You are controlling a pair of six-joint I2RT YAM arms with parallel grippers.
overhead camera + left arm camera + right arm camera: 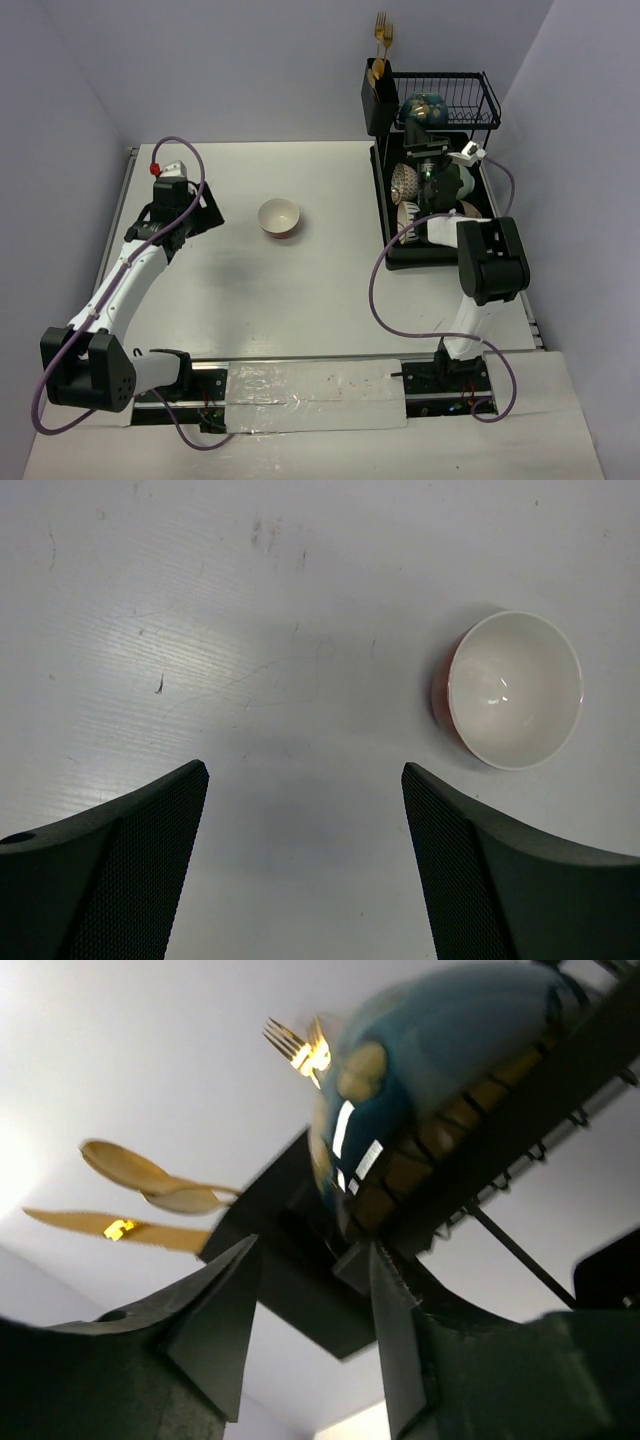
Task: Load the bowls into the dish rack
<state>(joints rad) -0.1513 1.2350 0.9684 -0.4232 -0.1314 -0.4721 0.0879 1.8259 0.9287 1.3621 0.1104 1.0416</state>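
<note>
Seen from overhead, a white bowl with a red outside (pixel 279 217) sits upright and alone on the pale counter (pixel 300 310). It is left of the black dish rack (pixel 410 258) and well apart from it. My left fingers (pixel 120 870) hang above the counter, spread wide with nothing between them. In the left wrist view that bowl lies ahead and to their right, untouched.

My right arm (pixel 490 260) reaches into the rack. The right fingers (pixel 200 1350) are parted by a narrower gap and pinch nothing. Just past them, a blue patterned bowl (pixel 430 1060) rests on the rack's upper wire shelf. More bowls stand on edge in the lower tray, among them a brown-and-white patterned bowl (pixel 403 184). A black cutlery holder (pixel 377 95) at the rack's far left corner holds gold forks (pixel 383 35).
</note>
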